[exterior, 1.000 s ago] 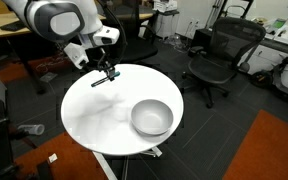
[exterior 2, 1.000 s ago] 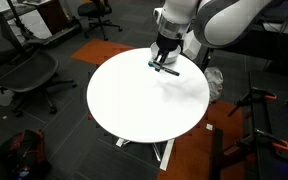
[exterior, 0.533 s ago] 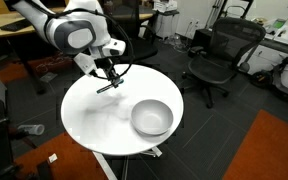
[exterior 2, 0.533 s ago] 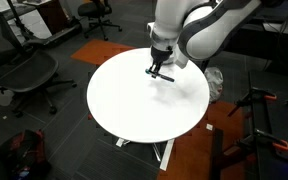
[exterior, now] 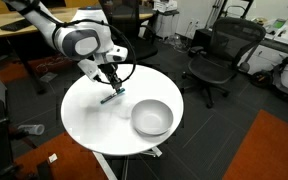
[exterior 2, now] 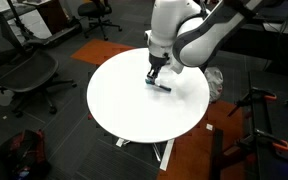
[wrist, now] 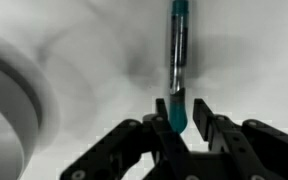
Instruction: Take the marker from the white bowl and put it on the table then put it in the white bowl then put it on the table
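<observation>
White round table (exterior: 84, 120) occupies the centre of both exterior views. At far left stands a light-wood desk (exterior: 14, 25), and the arm (exterior: 79, 40) reaches in from that side. The gripper (exterior: 110, 84) points down, low over the tabletop, and the marker (exterior: 112, 96) lies flat on the table at its tips. To the right, well apart from the marker, sits the white bowl (exterior: 152, 117). Beyond it are a black office chair (exterior: 219, 60) and orange carpet (exterior: 274, 145).

In the wrist view, the bowl's rim (wrist: 4, 90) fills the left edge. The marker's (wrist: 176, 50) near end lies between the narrowly parted jaws of the gripper (wrist: 182, 108) — whether they press on it cannot be told. In an exterior view, the arm's body (exterior 2: 199, 30) covers the table's far edge.
</observation>
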{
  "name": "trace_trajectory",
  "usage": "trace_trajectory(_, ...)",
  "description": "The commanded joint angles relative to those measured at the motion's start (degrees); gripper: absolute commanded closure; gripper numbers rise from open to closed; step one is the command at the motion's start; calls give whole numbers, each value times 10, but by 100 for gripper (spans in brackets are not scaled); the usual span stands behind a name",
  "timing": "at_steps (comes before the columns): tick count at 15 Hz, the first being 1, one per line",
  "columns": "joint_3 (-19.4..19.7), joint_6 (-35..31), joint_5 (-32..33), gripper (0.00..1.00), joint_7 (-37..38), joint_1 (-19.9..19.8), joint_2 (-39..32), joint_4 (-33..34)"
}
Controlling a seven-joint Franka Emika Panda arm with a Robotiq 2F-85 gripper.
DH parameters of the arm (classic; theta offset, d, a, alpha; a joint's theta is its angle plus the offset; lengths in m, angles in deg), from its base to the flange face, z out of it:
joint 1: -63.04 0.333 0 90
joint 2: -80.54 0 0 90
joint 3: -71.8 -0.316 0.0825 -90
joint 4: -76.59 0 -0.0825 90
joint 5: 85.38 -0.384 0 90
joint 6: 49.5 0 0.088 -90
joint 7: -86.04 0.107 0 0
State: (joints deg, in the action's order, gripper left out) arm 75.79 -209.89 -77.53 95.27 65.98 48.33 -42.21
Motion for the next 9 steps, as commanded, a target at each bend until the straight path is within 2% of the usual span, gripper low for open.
trace_trajectory(1,14,7,-1,33,-5,13,13,3)
trace_trajectory(5,22,7,3,3,-2,20,36,-5)
trace_trajectory(9,24,11,6,0,-11,16,72,-15)
